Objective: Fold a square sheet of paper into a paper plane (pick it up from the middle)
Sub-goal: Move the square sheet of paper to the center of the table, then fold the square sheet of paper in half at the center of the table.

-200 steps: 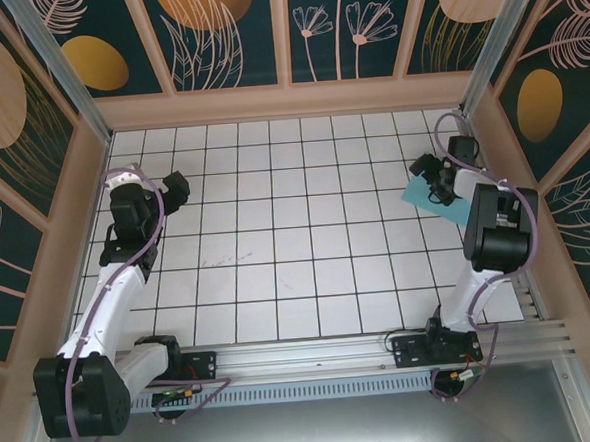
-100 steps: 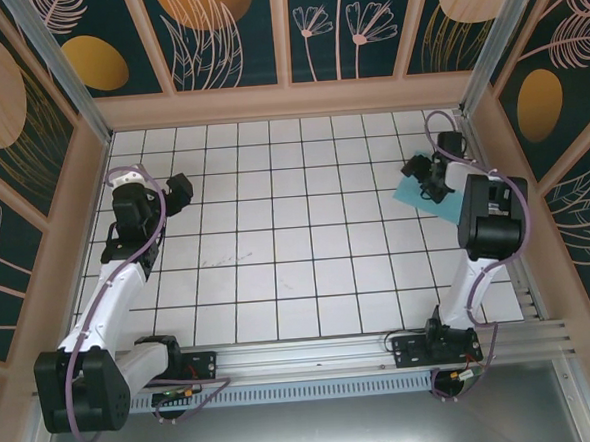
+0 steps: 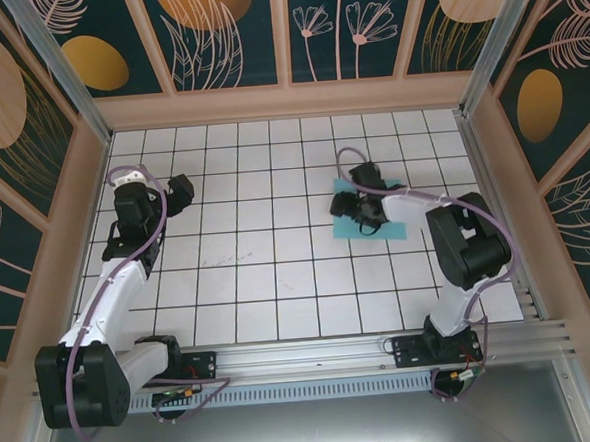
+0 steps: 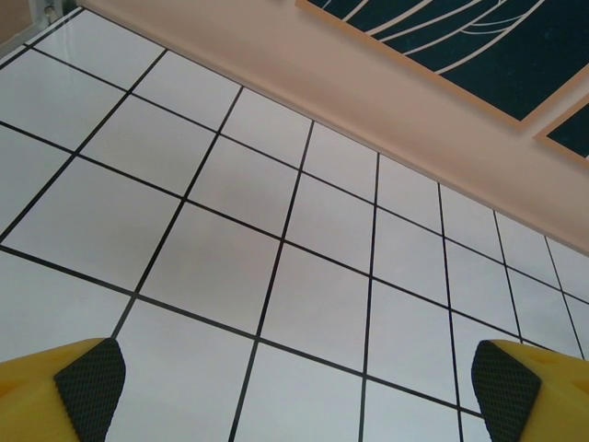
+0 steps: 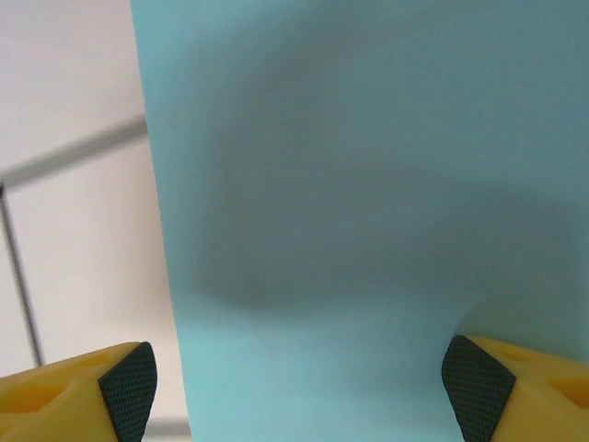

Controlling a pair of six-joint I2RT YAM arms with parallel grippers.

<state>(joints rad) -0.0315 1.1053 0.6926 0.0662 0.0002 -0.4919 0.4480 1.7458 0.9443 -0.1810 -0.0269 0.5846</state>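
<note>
The square sheet of paper (image 3: 390, 226) lies flat on the white grid table, right of centre, light blue and unfolded. My right gripper (image 3: 359, 211) is low over its left part, open. In the right wrist view the sheet (image 5: 368, 184) spans most of the space between the fingers; the left pad (image 5: 129, 379) is off the paper's edge, and the paper curls up a little at the right pad (image 5: 475, 385). I cannot tell whether the pads touch the sheet. My left gripper (image 3: 178, 189) hovers open over bare tiles at the left, nothing between its pads (image 4: 90, 379).
The table (image 3: 279, 282) is walled by a peach ledge (image 3: 288, 101) at the back and along both sides. The left wrist view looks across bare tiles (image 4: 276, 230) to that ledge (image 4: 368, 83). Both arm bases sit at the near edge.
My right gripper swept from the right wall leftward to right of centre, and the blue sheet came along with it. The left arm stayed put.
</note>
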